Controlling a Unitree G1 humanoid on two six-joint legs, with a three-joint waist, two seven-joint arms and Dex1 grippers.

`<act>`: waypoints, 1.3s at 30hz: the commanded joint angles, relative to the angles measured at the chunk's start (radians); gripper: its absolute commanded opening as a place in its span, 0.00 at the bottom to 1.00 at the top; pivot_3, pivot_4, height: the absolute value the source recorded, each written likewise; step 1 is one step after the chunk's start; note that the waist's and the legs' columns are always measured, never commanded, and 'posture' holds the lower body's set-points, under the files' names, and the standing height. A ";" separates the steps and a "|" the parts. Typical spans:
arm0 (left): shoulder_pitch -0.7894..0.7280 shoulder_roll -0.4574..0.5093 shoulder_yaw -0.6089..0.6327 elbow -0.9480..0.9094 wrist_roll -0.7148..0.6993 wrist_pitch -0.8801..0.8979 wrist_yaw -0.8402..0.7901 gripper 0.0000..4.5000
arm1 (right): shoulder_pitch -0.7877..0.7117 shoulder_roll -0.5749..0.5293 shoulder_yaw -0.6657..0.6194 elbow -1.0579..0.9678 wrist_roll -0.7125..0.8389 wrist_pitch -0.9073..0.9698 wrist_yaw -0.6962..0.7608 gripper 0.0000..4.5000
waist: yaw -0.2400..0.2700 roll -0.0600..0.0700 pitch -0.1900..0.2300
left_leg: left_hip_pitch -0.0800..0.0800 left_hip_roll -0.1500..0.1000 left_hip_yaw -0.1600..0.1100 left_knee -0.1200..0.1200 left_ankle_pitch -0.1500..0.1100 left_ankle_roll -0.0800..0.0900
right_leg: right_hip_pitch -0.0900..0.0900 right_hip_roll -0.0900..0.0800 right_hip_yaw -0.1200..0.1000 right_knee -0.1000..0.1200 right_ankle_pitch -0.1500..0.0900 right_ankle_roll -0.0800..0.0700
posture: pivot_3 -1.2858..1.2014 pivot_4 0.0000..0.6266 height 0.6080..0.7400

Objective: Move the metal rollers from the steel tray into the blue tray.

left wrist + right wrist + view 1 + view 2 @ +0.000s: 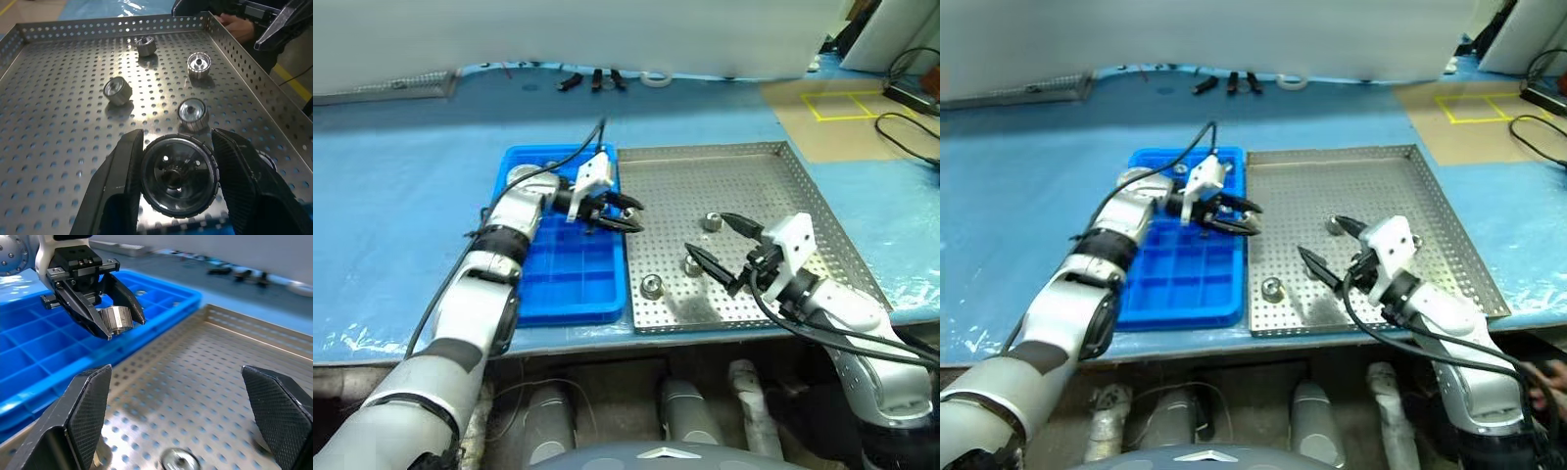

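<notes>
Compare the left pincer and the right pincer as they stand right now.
The left pincer is shut on a metal roller; the right pincer is wide open and holds nothing. The left pincer sits over the right edge of the blue tray, where it meets the steel tray; the right pincer hangs over the steel tray, with loose rollers near it. Both have two black fingers on a white mount.

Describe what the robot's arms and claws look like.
Both arms are silver-grey jointed segments with dark bands at the joints and black cables running alongside. Each ends in a white block at the wrist carrying the left claw and right claw, each with two black tapered fingers with a cross-hatched inner face.
</notes>
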 commanded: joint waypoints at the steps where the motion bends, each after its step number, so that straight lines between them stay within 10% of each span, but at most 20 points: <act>1: 0.107 0.034 0.056 -0.275 -0.060 0.097 0.138 0.41 | -0.098 -0.007 0.045 0.058 0.017 -0.023 0.074 1.00 | 0.030 0.000 0.001 | 0.000 0.000 0.000 0.000 0.000 0.000 | 0.000 0.000 0.000 0.000 0.000 0.000 | 0.47 0.24 1.00; 16: 0.437 0.063 0.148 -0.598 0.000 0.221 0.785 0.41 | -0.410 0.052 0.206 0.380 -0.046 -0.131 0.282 1.00 | 0.172 0.001 0.001 | -0.002 0.000 -0.004 0.000 0.003 -0.005 | 0.001 -0.001 -0.007 0.003 0.000 0.000 | 0.60 0.24 1.00; 27: 0.450 0.081 0.094 -0.604 -0.021 0.289 0.816 0.41 | -0.378 0.060 0.197 0.355 -0.069 -0.126 0.265 1.00 | 0.184 0.001 0.001 | -0.002 0.001 -0.006 0.000 0.004 -0.007 | 0.000 -0.001 -0.007 0.004 0.000 0.000 | 0.59 0.24 1.00; 32: 0.395 0.097 0.084 -0.567 -0.017 0.277 0.817 0.74 | -0.361 0.064 0.188 0.338 -0.071 -0.124 0.233 1.00 | 0.183 0.001 0.001 | -0.002 0.002 -0.006 -0.001 0.005 -0.008 | -0.001 0.000 -0.007 0.005 0.000 0.000 | 0.57 0.24 1.00; 39: 0.287 0.094 0.056 -0.501 -0.062 0.245 0.733 0.74 | -0.312 0.055 0.163 0.286 -0.072 -0.116 0.180 1.00 | 0.180 0.001 0.001 | -0.001 0.001 -0.006 0.000 0.005 -0.009 | -0.001 0.001 -0.006 0.008 0.000 0.000 | 0.52 0.24 1.00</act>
